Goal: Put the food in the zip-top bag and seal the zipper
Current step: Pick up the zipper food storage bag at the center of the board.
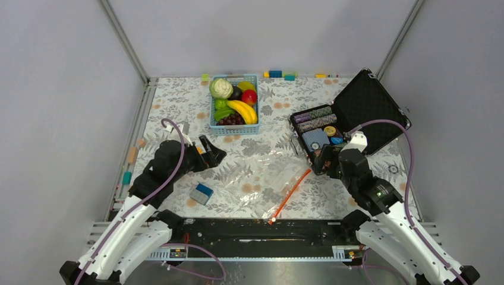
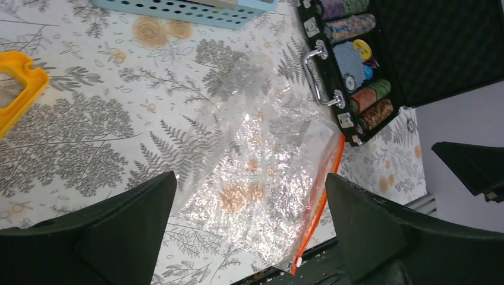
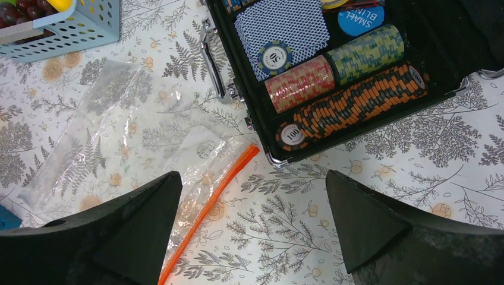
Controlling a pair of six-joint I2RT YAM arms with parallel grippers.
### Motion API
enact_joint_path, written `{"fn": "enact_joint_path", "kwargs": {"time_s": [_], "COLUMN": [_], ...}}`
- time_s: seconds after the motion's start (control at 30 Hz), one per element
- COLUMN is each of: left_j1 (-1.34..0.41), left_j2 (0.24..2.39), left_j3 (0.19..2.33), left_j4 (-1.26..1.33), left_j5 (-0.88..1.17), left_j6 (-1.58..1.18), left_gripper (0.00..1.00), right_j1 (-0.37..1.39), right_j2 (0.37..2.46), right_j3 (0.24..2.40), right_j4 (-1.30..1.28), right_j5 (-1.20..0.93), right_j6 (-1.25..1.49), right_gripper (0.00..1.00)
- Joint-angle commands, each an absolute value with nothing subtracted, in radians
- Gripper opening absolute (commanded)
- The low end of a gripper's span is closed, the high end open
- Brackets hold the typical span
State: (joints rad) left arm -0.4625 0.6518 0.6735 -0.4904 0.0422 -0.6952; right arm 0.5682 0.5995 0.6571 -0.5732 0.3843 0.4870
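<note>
Zip-top bag (image 1: 267, 178) lies flat and crinkled on the counter, centre, close to the near edge. Its zipper (image 1: 289, 193) runs diagonally along the bag's right side, from the near edge up towards the near corner of the poker case (image 1: 368, 110).

Left gripper (image 2: 249, 178) hangs over the left-centre of the counter, jaws spread wide, holding nothing. Right gripper (image 3: 251, 175) hangs just beside the case's near side, jaws likewise spread wide and holding nothing. A blue block (image 1: 202, 193) sits near the near edge, left of the bag and apart from it.

Surface: the counter (image 1: 178, 107) is covered by a white cloth printed with grey ferns and tan roses. A black rail (image 1: 267, 228) runs along the near edge between the arm bases.

The case stands open at the right edge, lid tilted back, with rows of striped chips in it. A light-blue basket (image 1: 212, 113) stands at the far edge, centre, well apart from the bag. All the food (image 1: 243, 111) lies inside it: banana, apple (image 1: 249, 96), grapes (image 1: 230, 120), pale cabbage head (image 1: 221, 88), green pieces (image 1: 223, 111). Small coloured blocks (image 1: 275, 73) line the far edge.

Room: plain grey-white panels on three sides, with metal posts at the far corners.

Writing: one chip (image 3: 274, 57) reads "50", another chip (image 3: 292, 135) reads "100", and a blue disc (image 3: 361, 18) shows a short word, its upper part covered by things in the case.
</note>
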Motion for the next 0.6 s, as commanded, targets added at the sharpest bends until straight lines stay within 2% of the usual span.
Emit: {"fn": "enact_joint_path", "kwargs": {"time_s": [0.0,0.17,0.4,0.57], "left_j1": [-0.474,-0.658,-0.966,-1.097], "left_j2": [0.697,0.852,1.204,1.454], "left_j3": [0.696,0.741,0.904,1.021], "left_j4": [-0.394,-0.379,-0.319,-0.263], "left_j5": [0.153,0.089,0.009,0.027], "left_j6": [-0.655,-0.604,-0.509,-0.491], "left_gripper": [0.99,0.99,0.98,0.92], "right_j1": [0.565,0.566,0.566,0.566], "right_j2": [0.596,0.578,0.528,0.486], "right_j3": [0.648,0.613,0.553,0.53], "right_j4": [-0.534,-0.505,-0.463,-0.466], "right_j5": [0.402,0.41,0.42,0.472], "right_j6": [0.475,0.454,0.458,0.478], "right_gripper": [1.0,1.0,1.0,1.0]}}
